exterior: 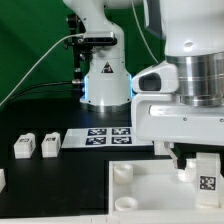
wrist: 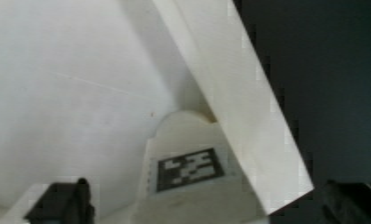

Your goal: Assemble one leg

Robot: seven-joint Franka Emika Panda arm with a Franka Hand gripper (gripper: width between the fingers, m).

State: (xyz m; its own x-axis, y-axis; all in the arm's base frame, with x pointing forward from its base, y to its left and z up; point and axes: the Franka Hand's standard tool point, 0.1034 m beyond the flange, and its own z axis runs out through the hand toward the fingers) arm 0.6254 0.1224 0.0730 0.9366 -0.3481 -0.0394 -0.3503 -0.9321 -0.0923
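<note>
My gripper [exterior: 203, 165] is at the exterior view's right, open around the leg [exterior: 206, 178], a small white block with a black-and-white tag. The leg stands upright on the right part of the large white tabletop panel [exterior: 140, 190]. In the wrist view the leg [wrist: 196, 165] sits between the two dark fingertips of the gripper [wrist: 205, 202], with the white panel [wrist: 66, 90] behind it. The leg touches the panel.
Two more legs [exterior: 23, 147] [exterior: 49, 143] lie on the black table at the exterior view's left, and a third [exterior: 2, 179] is cut by the left edge. The marker board [exterior: 95, 136] lies in front of the arm's base [exterior: 104, 80].
</note>
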